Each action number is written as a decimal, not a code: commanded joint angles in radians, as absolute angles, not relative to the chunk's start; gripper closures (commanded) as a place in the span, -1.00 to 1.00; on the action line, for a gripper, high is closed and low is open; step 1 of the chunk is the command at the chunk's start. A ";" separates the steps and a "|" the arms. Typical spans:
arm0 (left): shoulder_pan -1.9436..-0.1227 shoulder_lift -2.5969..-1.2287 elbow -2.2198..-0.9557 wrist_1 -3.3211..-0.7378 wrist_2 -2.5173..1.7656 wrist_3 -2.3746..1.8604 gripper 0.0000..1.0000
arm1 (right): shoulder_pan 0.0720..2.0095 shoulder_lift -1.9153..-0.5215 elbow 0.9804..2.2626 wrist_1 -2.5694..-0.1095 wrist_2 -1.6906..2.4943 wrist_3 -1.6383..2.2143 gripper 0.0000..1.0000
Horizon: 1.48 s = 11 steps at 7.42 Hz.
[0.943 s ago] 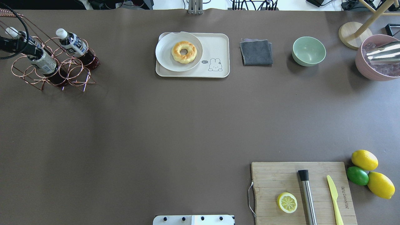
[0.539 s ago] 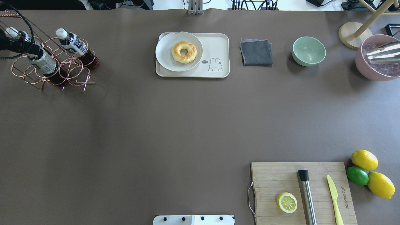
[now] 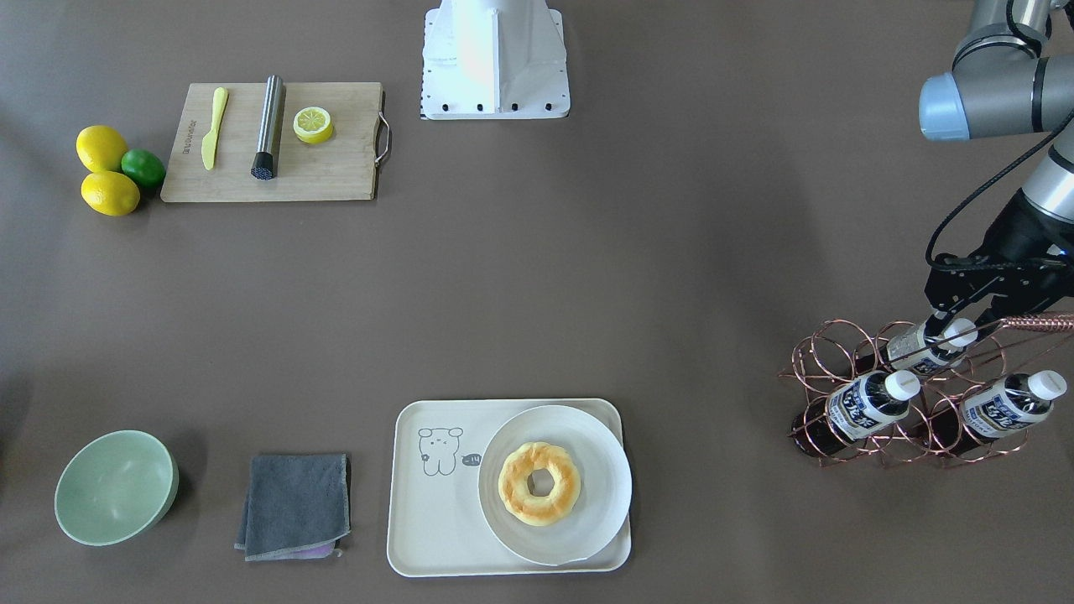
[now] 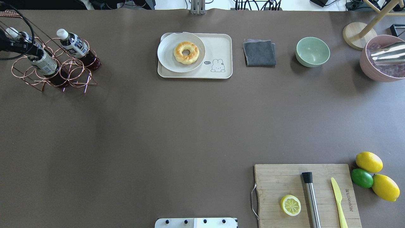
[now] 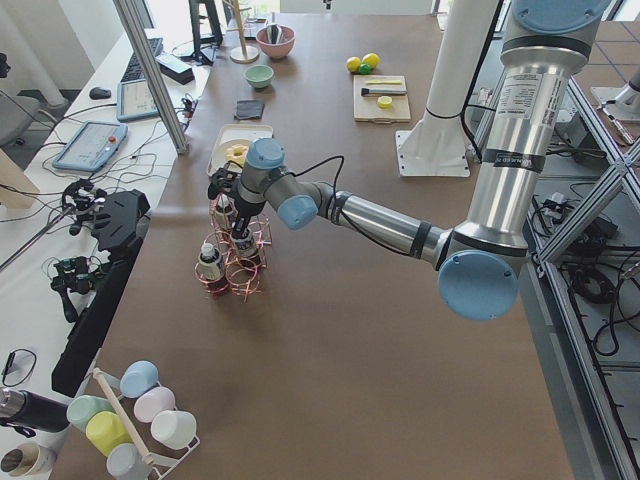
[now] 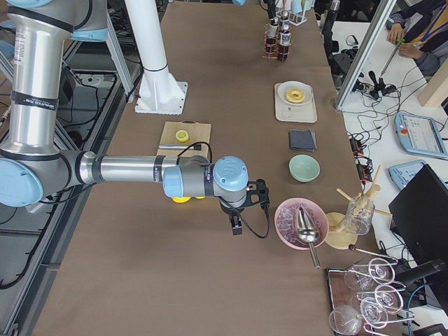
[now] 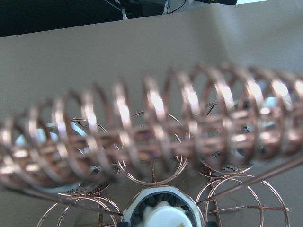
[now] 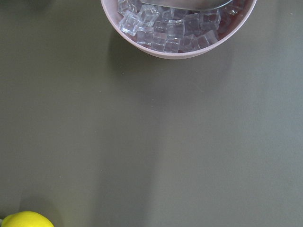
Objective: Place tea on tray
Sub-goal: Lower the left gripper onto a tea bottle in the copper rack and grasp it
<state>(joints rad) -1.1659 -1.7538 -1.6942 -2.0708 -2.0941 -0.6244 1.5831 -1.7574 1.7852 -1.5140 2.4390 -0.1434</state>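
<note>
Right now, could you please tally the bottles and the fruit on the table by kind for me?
Bottles: 3
Whole lemons: 2
Limes: 1
Lemon halves: 1
Total: 7

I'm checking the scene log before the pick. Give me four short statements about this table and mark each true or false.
1. The left gripper is at the cap of the top tea bottle in the copper rack. True.
2. A bottle already stands on the tray. False: it holds only a plate with a doughnut.
3. The lemon half lies on the grey cloth. False: it lies on the cutting board.
4. A second bottle lies lower in the rack. True.
</note>
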 commanded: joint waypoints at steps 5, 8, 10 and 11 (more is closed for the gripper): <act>-1.187 -1.749 -1.750 -2.065 -2.100 -0.624 1.00 | 1.583 -1.763 1.784 -1.513 2.436 -0.153 -1.00; -1.238 -1.721 -1.804 -2.056 -2.129 -0.620 1.00 | 1.582 -1.763 1.784 -1.513 2.436 -0.147 -1.00; -1.284 -1.717 -1.816 -2.056 -2.195 -0.620 1.00 | 1.582 -1.763 1.784 -1.513 2.434 -0.147 -1.00; -1.316 -1.717 -1.827 -2.040 -2.232 -0.620 1.00 | 1.578 -1.763 1.784 -1.513 2.434 -0.147 -1.00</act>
<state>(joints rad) -1.2665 -1.7188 -1.8095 -2.0555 -2.1690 -0.6198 1.5810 -1.7626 1.7840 -1.5125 2.4352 -0.1479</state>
